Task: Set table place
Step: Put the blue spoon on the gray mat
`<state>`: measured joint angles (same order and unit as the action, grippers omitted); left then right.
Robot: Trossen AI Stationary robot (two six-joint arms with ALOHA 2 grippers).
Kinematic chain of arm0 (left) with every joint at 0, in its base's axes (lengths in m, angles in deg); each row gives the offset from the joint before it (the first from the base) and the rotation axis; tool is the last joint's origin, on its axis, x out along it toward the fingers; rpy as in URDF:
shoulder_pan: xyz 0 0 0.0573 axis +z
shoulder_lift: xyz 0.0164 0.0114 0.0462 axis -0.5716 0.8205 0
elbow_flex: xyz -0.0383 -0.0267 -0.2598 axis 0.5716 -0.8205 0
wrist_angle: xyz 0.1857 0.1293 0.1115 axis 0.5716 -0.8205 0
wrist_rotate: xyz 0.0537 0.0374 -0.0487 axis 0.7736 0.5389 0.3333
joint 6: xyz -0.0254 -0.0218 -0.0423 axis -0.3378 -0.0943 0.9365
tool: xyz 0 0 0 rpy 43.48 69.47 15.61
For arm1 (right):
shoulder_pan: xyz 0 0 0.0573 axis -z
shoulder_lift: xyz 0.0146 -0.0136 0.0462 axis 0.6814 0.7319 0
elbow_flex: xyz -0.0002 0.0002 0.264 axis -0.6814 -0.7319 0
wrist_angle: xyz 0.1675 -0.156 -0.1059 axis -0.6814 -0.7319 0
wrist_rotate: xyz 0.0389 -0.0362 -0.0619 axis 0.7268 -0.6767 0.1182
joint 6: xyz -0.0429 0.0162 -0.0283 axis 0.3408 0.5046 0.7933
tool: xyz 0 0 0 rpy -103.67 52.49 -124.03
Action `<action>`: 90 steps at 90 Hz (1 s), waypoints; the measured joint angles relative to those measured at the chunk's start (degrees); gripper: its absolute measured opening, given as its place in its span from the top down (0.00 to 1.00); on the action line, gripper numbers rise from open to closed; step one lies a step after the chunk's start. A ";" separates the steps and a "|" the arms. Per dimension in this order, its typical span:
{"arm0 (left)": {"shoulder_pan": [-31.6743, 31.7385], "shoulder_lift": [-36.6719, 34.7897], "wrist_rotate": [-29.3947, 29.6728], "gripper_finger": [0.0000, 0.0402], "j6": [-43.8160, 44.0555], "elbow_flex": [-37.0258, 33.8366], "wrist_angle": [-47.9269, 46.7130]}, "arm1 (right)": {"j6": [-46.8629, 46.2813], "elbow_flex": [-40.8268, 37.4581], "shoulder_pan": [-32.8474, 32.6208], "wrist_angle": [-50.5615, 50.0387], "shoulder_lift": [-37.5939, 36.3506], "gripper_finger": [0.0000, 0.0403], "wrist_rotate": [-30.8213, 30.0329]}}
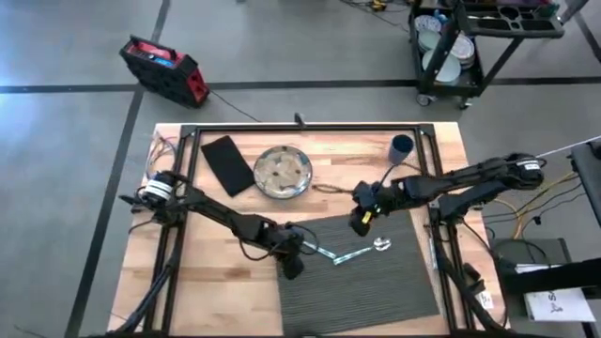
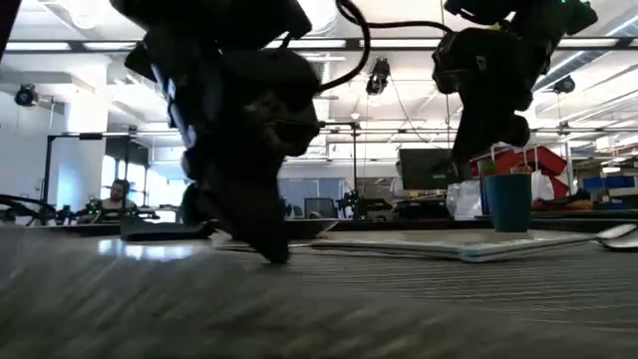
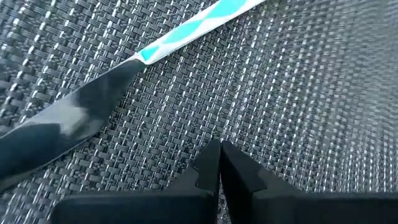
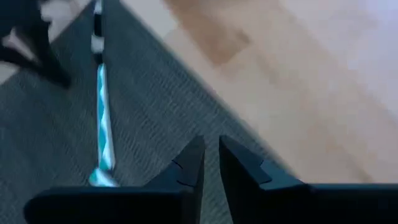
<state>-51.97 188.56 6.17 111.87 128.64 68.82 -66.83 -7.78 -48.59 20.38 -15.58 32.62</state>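
High view: ribbed dk-grey placemat, light wood table.

dark grey ribbed placemat, light wooden table, black napkin, turquoise-and-white patterned utensil handle, dark blue cup

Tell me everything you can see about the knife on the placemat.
The knife has a shiny, mirror-like metal blade and a slim handle patterned in turquoise and white. It lies flat on the dark grey woven placemat, near its upper left part, with a spoon just beside it. The left gripper, fingers shut, hovers close by without touching it.
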 joint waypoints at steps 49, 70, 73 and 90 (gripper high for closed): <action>-0.46 -8.42 18.98 1.00 -6.48 -0.54 -14.31 | -17.01 2.42 -7.23 24.73 11.15 0.91 -16.09; -3.25 -8.76 17.43 1.00 -6.75 -2.68 -16.25 | -15.99 4.66 -6.59 24.68 11.17 0.96 -21.32; -3.80 -8.80 17.42 1.00 -6.73 -3.52 -15.61 | -16.26 4.66 -6.59 24.38 11.23 0.96 -21.23; -4.18 -9.37 15.40 1.00 -6.43 -8.80 -5.74 | -21.74 4.66 -7.34 18.97 11.28 0.96 -20.52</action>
<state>-56.15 179.18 21.57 105.44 119.83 63.08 -88.57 -3.13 -55.93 39.35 -4.30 12.10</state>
